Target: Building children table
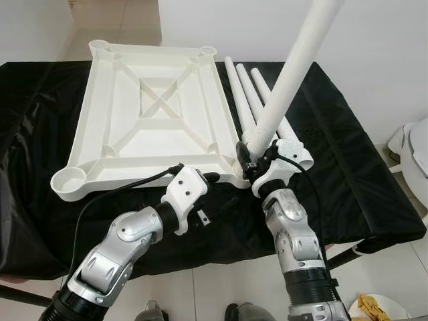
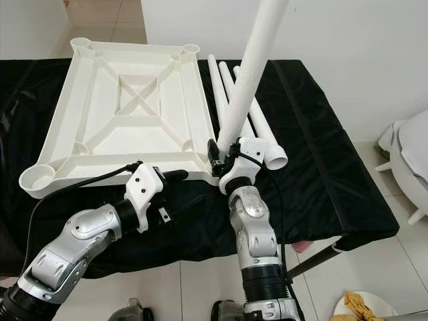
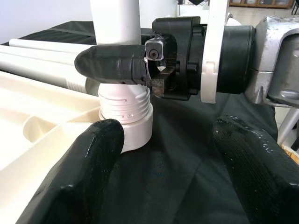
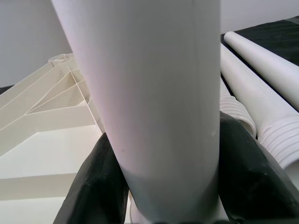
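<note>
Lying upside down on the black cloth (image 1: 348, 167), one white tabletop (image 1: 150, 114) shows four corner sockets. One white leg (image 1: 294, 67) stands tilted to the right at the near right corner socket (image 3: 133, 133), its ribbed end seated in the collar. The right gripper (image 4: 159, 186) is clenched around this leg low down, one black finger on each side. Three more legs (image 2: 261, 134) lie side by side on the cloth just right of the tabletop. The left gripper (image 3: 163, 163) hovers at the tabletop's near edge, fingers spread apart, grasping nothing. Bare cloth stretches right of the loose legs to the table edge, and a narrower strip runs along the near edge.
</note>
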Controlling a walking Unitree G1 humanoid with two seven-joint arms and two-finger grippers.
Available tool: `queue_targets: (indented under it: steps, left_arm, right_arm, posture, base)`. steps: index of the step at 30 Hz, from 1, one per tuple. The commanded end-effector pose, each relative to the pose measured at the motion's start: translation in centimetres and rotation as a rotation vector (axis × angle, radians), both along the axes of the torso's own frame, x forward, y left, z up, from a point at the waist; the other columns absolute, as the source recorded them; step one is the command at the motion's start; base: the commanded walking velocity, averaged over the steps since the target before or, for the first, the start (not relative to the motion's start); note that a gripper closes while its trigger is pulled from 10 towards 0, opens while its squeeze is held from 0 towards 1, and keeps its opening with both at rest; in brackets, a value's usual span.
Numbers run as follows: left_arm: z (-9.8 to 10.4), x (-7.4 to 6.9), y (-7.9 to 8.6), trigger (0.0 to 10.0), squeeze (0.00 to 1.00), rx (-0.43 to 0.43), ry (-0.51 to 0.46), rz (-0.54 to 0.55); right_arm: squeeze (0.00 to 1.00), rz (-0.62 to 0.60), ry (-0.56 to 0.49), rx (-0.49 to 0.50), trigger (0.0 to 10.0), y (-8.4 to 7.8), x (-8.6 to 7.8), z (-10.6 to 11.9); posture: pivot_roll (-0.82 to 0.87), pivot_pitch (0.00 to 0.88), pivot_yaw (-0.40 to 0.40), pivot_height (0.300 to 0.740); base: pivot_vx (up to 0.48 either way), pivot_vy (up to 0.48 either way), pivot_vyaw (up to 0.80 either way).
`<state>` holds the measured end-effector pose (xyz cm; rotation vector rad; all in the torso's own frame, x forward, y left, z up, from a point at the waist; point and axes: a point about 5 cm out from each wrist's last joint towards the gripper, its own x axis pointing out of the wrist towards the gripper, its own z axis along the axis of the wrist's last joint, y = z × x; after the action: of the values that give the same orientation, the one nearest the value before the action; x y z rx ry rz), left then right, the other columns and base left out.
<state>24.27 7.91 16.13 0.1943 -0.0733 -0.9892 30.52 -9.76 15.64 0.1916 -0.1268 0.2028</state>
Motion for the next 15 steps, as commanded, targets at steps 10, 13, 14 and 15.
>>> queue_targets:
  steps: [10,13,14,15]
  left_arm:
    - [-0.2,-0.5,-0.4,10.0,0.00,0.019,0.011,-0.071]
    - [-0.2,-0.5,-0.3,10.0,0.00,0.023,0.014,-0.070]
    - [-0.3,-0.4,-0.3,10.0,0.00,0.026,0.015,-0.069]
    - [-0.3,-0.4,-0.3,10.0,0.00,0.026,0.015,-0.069]
  right_arm:
    - [1.00,0.144,-0.037,0.046,10.0,-0.2,-0.9,0.3]
    - [1.00,0.186,-0.058,0.018,10.0,-0.4,-1.2,0.4]
    - [0.64,0.207,-0.072,0.003,10.0,-0.6,-1.4,0.5]
    - [0.64,0.207,-0.072,0.003,10.0,-0.6,-1.4,0.5]
  posture:
    - [-0.02,0.083,-0.009,0.740]
    - [-0.03,0.084,-0.008,0.740]
    - [-0.03,0.085,-0.006,0.740]
    - [-0.03,0.085,-0.006,0.740]
  base:
    - [0.000,0.000,0.00]
    - [0.000,0.000,0.00]
    - [0.000,0.000,0.00]
    - [0.000,0.000,0.00]
